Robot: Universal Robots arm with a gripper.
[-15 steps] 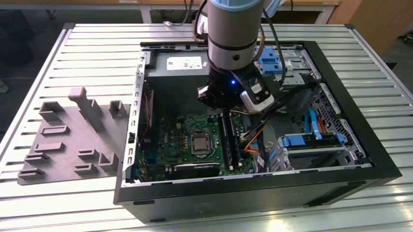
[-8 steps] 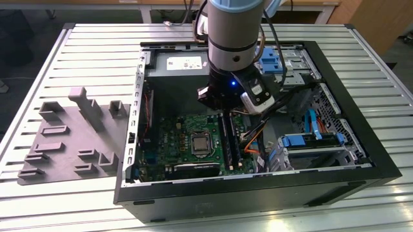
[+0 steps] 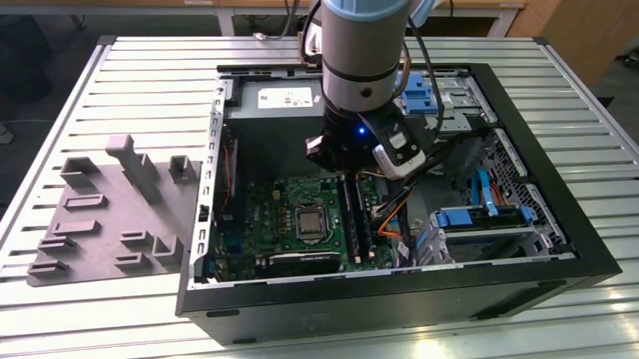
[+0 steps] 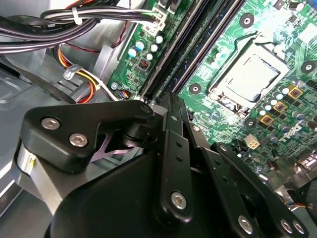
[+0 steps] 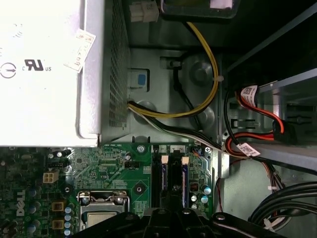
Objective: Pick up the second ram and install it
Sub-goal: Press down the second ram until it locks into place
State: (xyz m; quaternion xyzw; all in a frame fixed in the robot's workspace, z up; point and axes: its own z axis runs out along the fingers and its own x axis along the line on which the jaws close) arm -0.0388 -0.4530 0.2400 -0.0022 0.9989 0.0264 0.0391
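Claw (image 4: 166,106), closed and empty, sits over the motherboard slots (image 5: 173,178); second ram indiscernible.

One big black computer case (image 3: 559,247) is lying open on one table of pale metal slats (image 3: 150,67). One green board (image 3: 289,224) is sitting inside it, with one square silver chip socket (image 3: 311,222). One grey robot arm (image 3: 364,52) is reaching in. One flat grey plastic tray with raised blocks (image 3: 100,224) is lying beside the case. In the first wrist view, two long black slots (image 5: 163,173) are showing side by side, and one silver metal box (image 5: 49,74) is sitting above the board.
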